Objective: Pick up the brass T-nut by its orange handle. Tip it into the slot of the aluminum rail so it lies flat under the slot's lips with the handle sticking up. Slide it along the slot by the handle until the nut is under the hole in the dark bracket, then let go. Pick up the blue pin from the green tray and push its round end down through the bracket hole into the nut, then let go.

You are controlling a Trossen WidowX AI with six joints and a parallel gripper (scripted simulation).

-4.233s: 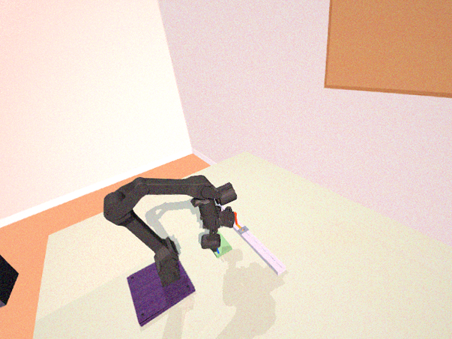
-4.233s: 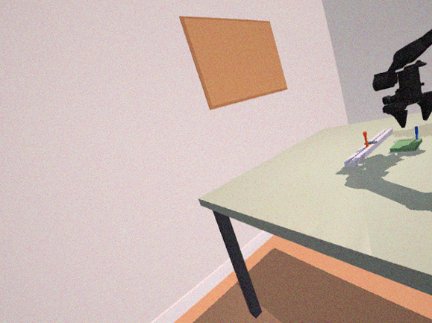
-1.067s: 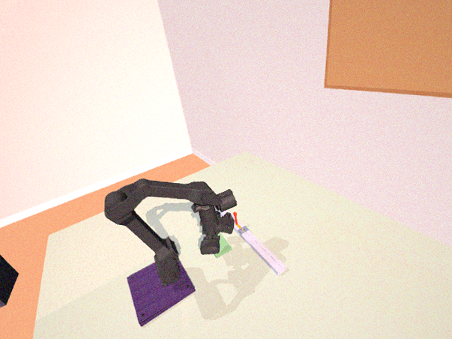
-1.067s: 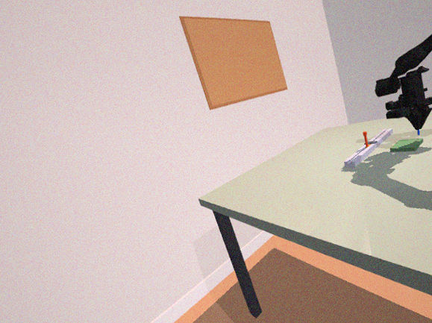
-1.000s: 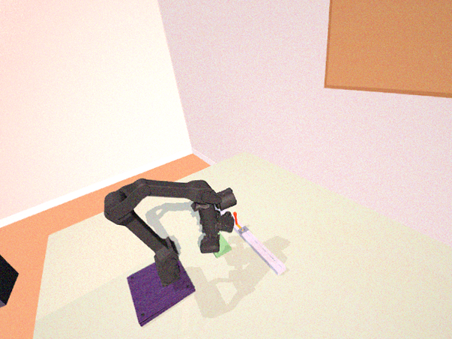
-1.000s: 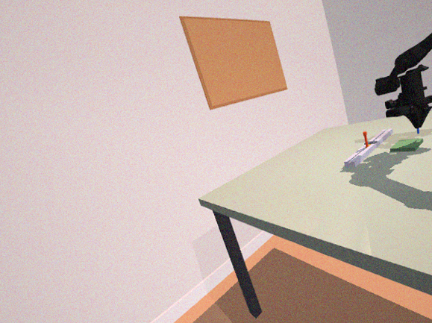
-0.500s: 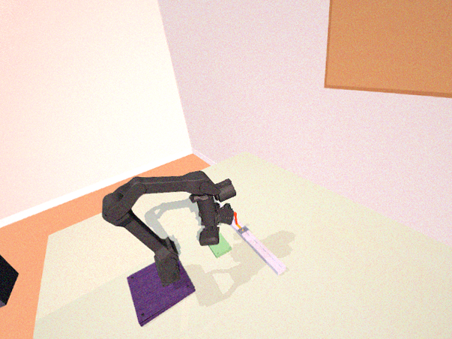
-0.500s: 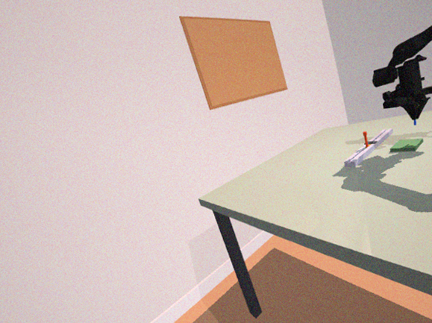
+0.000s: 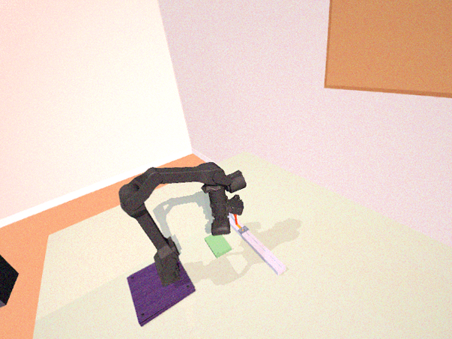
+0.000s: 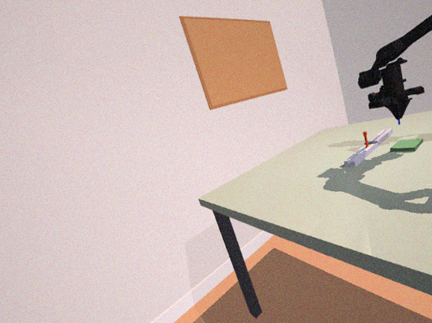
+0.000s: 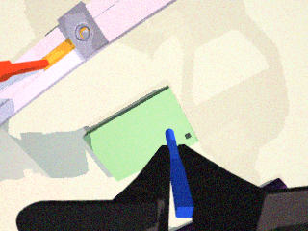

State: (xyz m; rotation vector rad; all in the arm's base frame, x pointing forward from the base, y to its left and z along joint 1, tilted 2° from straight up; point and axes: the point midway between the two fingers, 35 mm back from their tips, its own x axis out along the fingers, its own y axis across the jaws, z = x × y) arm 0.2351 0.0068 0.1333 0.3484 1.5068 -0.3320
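From the top, the rail (image 9: 262,252) (image 10: 379,140) (image 11: 132,14) lies beyond the green tray (image 9: 217,245) (image 10: 406,145) (image 11: 135,132). The exterior view shows the tool (image 10: 399,117) (image 11: 172,152) gripping the blue pin (image 10: 398,122) (image 11: 179,178) above the bench (image 10: 281,193). In the wrist view, the bracket (image 9: 243,229) (image 11: 93,43) sits beside the orange handle (image 9: 236,219) (image 10: 365,139) (image 11: 21,68); centre the pin over its hole, upright, before pushing gently.
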